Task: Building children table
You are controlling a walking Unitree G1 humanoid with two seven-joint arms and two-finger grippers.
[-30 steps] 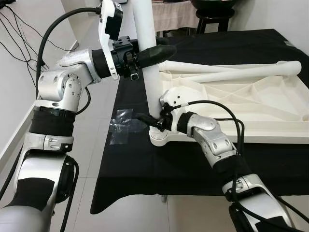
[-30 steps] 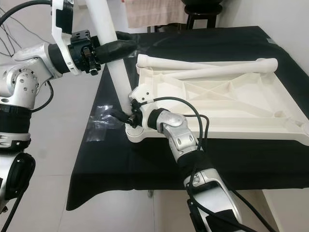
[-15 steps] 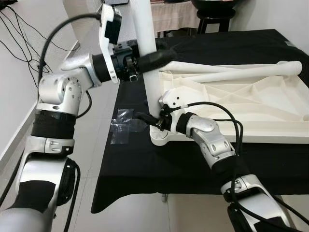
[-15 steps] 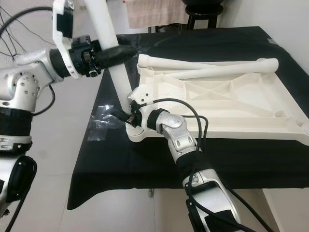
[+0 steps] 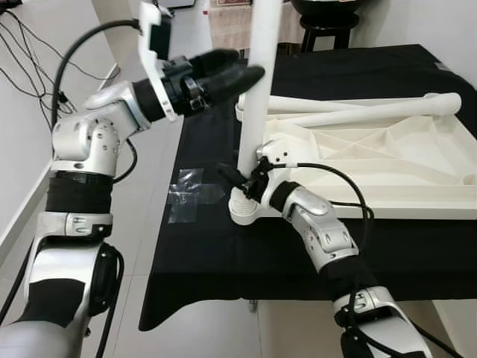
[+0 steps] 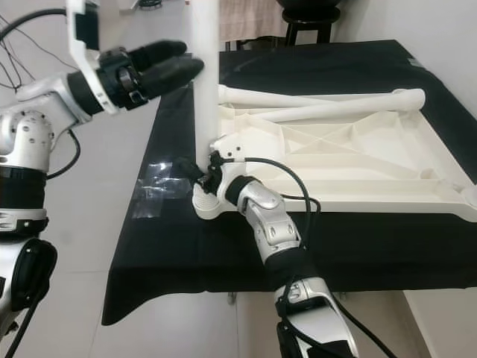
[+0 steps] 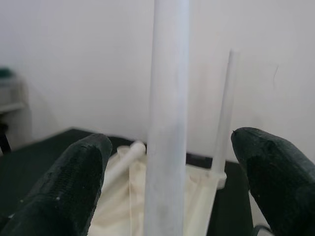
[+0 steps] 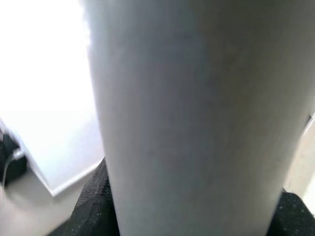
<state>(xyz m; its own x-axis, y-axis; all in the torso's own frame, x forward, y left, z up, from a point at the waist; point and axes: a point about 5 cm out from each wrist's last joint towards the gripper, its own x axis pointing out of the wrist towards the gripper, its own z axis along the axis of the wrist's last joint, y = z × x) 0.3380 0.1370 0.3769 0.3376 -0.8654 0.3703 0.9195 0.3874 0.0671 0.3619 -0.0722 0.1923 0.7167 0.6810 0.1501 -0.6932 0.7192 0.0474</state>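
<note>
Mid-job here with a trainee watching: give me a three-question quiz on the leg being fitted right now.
1. True or false: the left gripper is clamped on the upright leg.
2. Which gripper holds the leg near its base: A left, B right?
3. Fill in: the tabletop lies upside down on a ____ cloth.

Key: 1 false, its fingers stand apart beside the leg; 2 B, the right gripper; 3 black.

A plain room in a home. Pale floor tiles (image 5: pixel 149 171), white walls (image 5: pixel 22 127), loose cables (image 5: pixel 30 45), a dark stool (image 5: pixel 328 26).
</note>
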